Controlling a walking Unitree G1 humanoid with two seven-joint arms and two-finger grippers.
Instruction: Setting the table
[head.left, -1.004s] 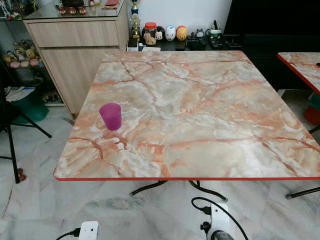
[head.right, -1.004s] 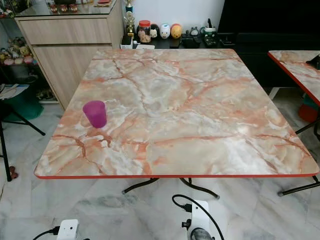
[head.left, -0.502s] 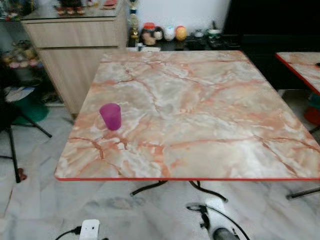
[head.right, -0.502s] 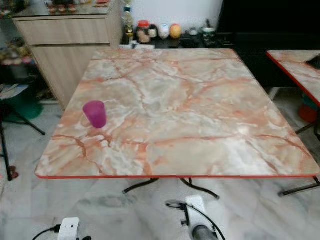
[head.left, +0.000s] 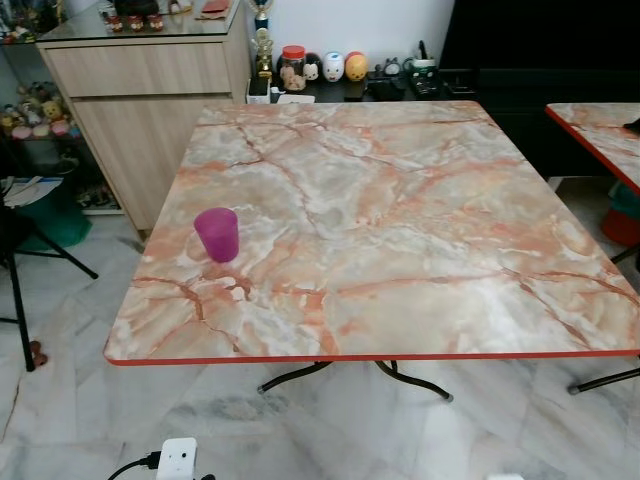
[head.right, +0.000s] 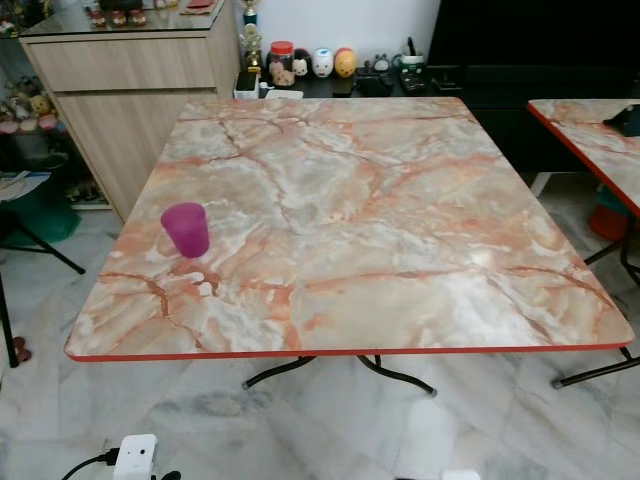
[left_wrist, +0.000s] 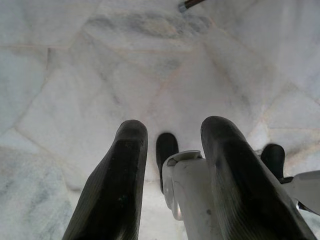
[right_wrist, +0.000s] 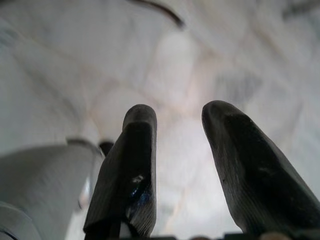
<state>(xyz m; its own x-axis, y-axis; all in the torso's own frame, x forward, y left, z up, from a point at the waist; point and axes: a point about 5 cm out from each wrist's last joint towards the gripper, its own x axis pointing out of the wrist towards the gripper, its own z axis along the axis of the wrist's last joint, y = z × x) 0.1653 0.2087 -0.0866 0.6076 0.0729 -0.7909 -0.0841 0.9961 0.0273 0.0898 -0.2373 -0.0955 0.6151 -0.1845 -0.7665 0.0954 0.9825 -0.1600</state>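
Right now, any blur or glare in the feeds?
Eye views: sharp, soft sheen on the marble table, purple cup crisp. Left wrist view: fingers soft, floor readable. Right wrist view: hazy throughout, fingers and floor both out of focus.

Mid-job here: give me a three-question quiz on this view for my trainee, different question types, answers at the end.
1. True or false: the purple cup lies tipped over on the marble table.
2. The cup stands nearer the table's: A) left edge B) right edge C) far edge.
3. Fill in: the left gripper and right gripper both point down at the ___.

Key: 1 false, it stands upright. 2 A. 3 floor.
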